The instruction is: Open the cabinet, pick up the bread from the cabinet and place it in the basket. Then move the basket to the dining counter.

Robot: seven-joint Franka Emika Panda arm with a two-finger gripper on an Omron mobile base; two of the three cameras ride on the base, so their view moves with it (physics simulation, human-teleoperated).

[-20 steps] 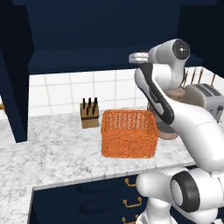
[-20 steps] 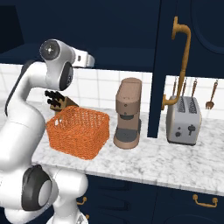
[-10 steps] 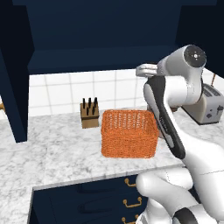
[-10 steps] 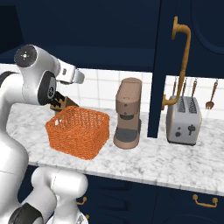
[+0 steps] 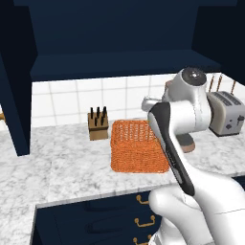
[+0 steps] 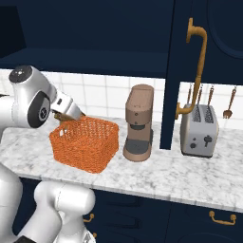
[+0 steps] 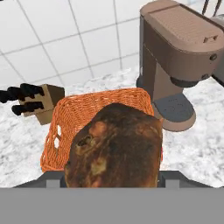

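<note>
The bread (image 7: 114, 146), a dark brown crusty loaf, fills the lower middle of the hand view and hides the fingertips; my gripper (image 6: 70, 109) is shut on it. It hangs just above the orange woven basket (image 7: 89, 107), over the basket's near side. The basket (image 5: 138, 146) stands on the marble counter between the knife block and the coffee machine. My gripper (image 5: 146, 103) sits above the basket's back right corner in the left base view. The cabinet (image 5: 119, 33) overhead stands open, both doors (image 6: 190, 71) swung out with their brass handles (image 6: 200, 61). The dining counter is out of view.
A wooden knife block (image 5: 97, 125) stands left of the basket at the tiled wall. A brown coffee machine (image 6: 139, 123) is right of it, then a toaster (image 6: 200, 130). The open left door (image 5: 14, 95) hangs over the counter's left end. Navy drawers (image 5: 119, 215) sit below.
The arm has brought the gripper with the bread down from in front of the cabinet shelf to just above the basket. The basket and the other counter items have not moved.
</note>
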